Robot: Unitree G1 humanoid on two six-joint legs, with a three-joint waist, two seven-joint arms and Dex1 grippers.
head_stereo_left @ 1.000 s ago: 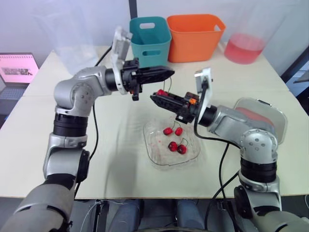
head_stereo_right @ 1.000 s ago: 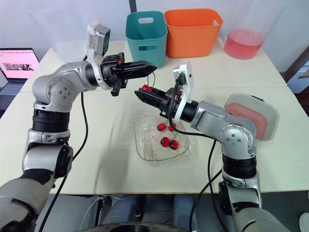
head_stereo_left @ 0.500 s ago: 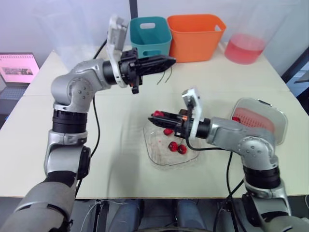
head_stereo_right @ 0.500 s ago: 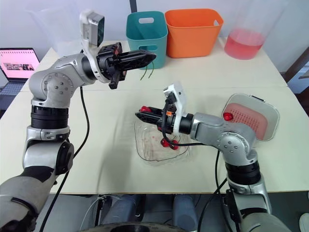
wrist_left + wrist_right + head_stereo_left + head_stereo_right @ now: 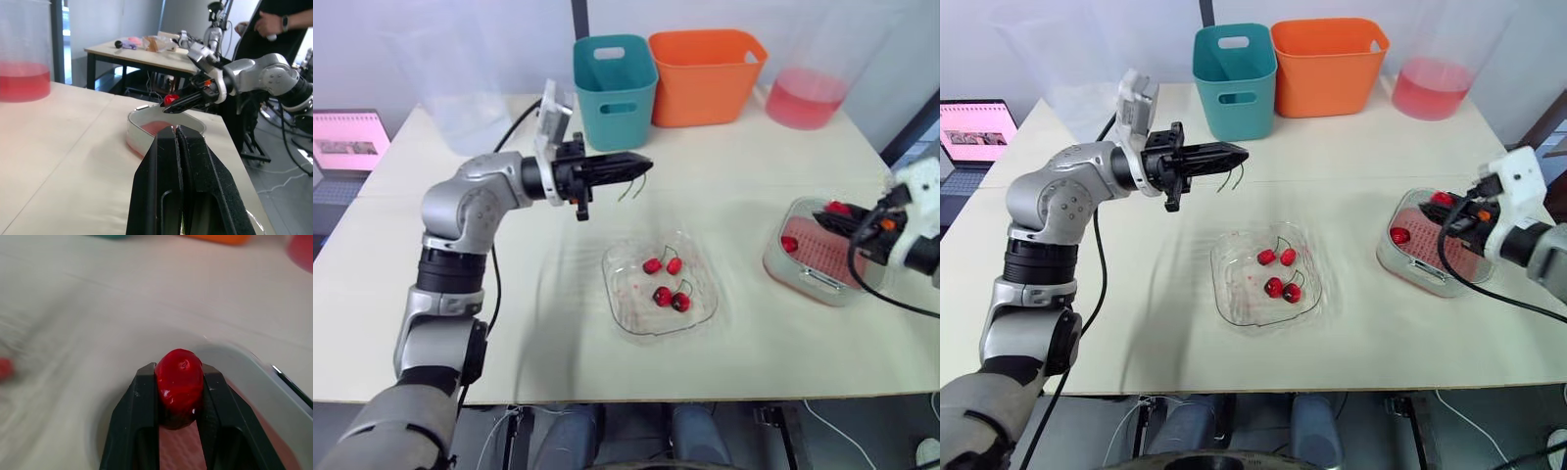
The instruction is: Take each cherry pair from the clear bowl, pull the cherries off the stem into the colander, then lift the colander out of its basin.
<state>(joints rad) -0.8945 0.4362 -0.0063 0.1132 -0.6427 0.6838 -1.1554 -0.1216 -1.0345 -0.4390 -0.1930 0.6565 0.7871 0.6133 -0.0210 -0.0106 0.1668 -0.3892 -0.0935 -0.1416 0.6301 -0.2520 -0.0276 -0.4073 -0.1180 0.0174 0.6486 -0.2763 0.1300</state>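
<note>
Table (image 5: 754,176) carries everything. Along the back edge, robot's left to right: laptop (image 5: 350,142) off the corner, teal bin (image 5: 615,76), orange bin (image 5: 707,76) touching it, then a clear jug of pink liquid (image 5: 806,93).

Basin (image 5: 803,284) sits on the right side of the table with the red colander (image 5: 822,257) seated inside it. One loose cherry (image 5: 789,244) lies in the colander near its left edge.

Clear bowl (image 5: 626,318) is mid-table, well apart from the basin and between the two arms. Two cherry pairs are in it, stems on: one pair (image 5: 663,265) toward the back, the other (image 5: 672,299) toward the front.

Left gripper (image 5: 644,163) is held above the table, behind and left of the bowl, in front of the teal bin and pointing toward the robot's right. Its jaws are pressed together on a bare green stem (image 5: 1231,180), which hangs off the tips.

Right gripper (image 5: 179,367) is over the back part of the colander, above its rim. Its jaws are clamped on a single red cherry (image 5: 179,382), with no stem visible on it.

The left wrist view looks along the closed fingers to the basin. Beyond that is a second table (image 5: 142,46) with clutter, and a person in dark clothes (image 5: 274,19) stands at the back.
</note>
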